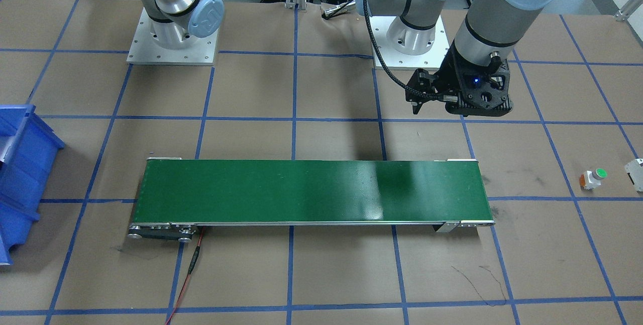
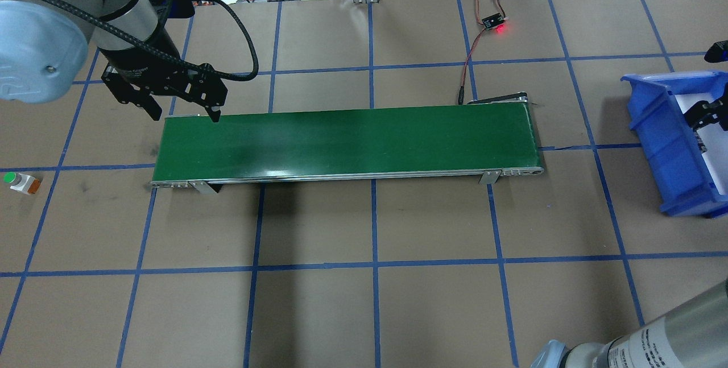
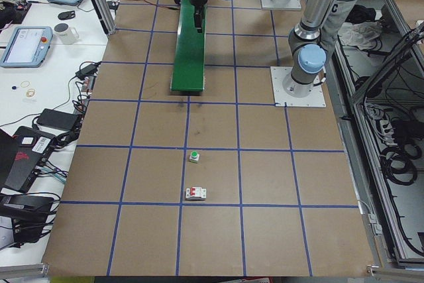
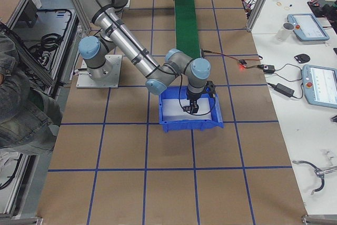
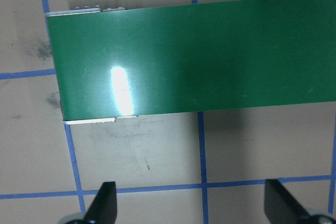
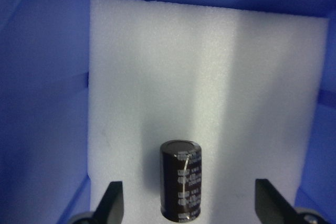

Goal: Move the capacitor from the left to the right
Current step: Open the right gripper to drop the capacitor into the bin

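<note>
right wrist-mounted, right fingers (image 6: 111, 200) spread wide above capacitor (image 6: 181, 179), pointing into blue bin (image 6: 42, 77)

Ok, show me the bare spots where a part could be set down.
The green conveyor belt is bare all over, as is the table between it and the robot. In the blue bin, the white foam beyond the capacitor is free. Crowded: the left tool at the belt's left end, the right tool over the bin.

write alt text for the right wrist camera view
A dark brown cylindrical capacitor rests on white foam inside a blue bin. The right end effector is open, its two fingers at the bottom edge on either side of the capacitor, not touching it.
</note>
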Available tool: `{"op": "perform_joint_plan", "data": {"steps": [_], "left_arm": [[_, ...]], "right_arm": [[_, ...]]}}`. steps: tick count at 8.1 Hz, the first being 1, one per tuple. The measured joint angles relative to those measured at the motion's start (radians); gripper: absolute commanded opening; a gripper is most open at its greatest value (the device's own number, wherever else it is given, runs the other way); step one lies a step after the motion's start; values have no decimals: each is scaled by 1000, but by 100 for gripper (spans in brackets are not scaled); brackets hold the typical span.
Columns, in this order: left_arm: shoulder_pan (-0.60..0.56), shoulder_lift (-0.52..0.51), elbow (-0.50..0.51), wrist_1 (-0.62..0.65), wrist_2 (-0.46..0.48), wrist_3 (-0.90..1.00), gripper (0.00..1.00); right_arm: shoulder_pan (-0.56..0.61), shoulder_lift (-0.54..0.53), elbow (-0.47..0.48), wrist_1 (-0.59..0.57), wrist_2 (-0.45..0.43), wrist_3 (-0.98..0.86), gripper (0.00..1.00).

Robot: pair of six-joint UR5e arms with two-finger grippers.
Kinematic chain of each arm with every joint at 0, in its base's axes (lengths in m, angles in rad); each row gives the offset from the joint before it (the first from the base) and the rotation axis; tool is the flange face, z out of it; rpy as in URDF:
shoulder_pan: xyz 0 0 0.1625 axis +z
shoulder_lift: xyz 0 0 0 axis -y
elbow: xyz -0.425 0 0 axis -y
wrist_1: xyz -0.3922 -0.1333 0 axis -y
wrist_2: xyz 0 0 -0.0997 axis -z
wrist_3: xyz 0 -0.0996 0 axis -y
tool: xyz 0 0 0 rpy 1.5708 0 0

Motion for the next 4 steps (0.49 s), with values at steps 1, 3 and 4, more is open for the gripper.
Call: {"op": "perform_joint_plan", "data": {"steps": [1, 3, 4], "left_arm": [[0, 0, 0, 0, 0, 0, 100], [0, 1, 0, 0, 1, 0, 100], [0, 1, 1, 0, 2, 0, 100]], "right_arm": [[-5, -33, -1, 1, -2, 0, 100], [-12, -126, -2, 6, -14, -2, 100], [-12, -170, -2, 13, -21, -1, 100]]}}
